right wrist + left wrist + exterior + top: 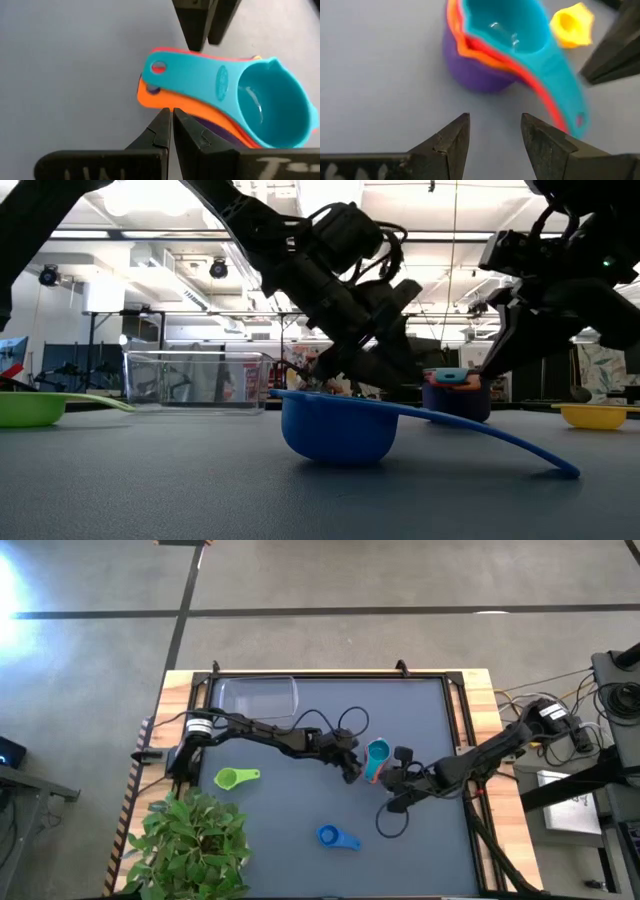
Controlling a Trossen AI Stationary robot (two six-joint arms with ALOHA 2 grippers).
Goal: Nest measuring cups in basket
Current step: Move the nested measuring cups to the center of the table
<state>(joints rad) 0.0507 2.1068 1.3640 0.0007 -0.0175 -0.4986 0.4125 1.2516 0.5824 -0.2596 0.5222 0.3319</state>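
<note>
A nested stack of measuring cups (377, 757) stands mid-table: purple at the bottom, then orange and red, with teal (512, 27) on top. Their handles (195, 82) lie fanned together. My left gripper (495, 132) stands open just left of the stack, with bare table between its fingers. My right gripper (170, 117) is shut, its tips at the edge of the orange handle (157, 100). A yellow cup (572, 22) sits to the right of the stack. The green cup (236, 777) and blue cup (338, 837) rest alone on the table. The clear basket (258, 695) stands at the far left. My right gripper's shut fingertips (162, 125) stand against the edge of the orange handle near its free end, slanting down from the table's right side. I cannot tell whether they touch it. The stack sits upright on the table.
A potted plant (190, 840) fills the near left corner. Cables (345, 722) loop over the table behind the left gripper. In the low view the blue cup (335, 425) stands in front of the stack.
</note>
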